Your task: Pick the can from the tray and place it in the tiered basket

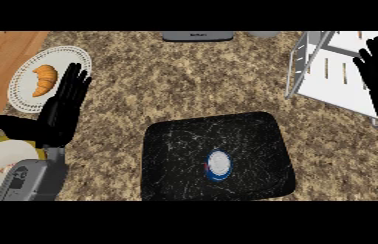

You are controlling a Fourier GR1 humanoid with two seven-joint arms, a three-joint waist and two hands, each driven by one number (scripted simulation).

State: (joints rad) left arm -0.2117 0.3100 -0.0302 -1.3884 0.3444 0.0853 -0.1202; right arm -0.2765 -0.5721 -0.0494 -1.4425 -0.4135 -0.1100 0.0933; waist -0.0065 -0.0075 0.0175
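A can (pixel 218 165) with a white top and blue side stands upright on the black tray (pixel 177 143), near the tray's middle. The white tiered basket (pixel 336 78) sits at the far right of the counter. My left hand (pixel 63 108) is at the left, fingers straight and pointing up, well apart from the tray. My right hand (pixel 367 70) shows at the right edge over the basket, fingers straight. Neither hand holds anything.
A white plate (pixel 26 80) with a croissant (pixel 44 79) lies at the far left, beside my left hand. A grey appliance (pixel 197 36) sits at the counter's back edge. A wooden surface shows at the top left corner.
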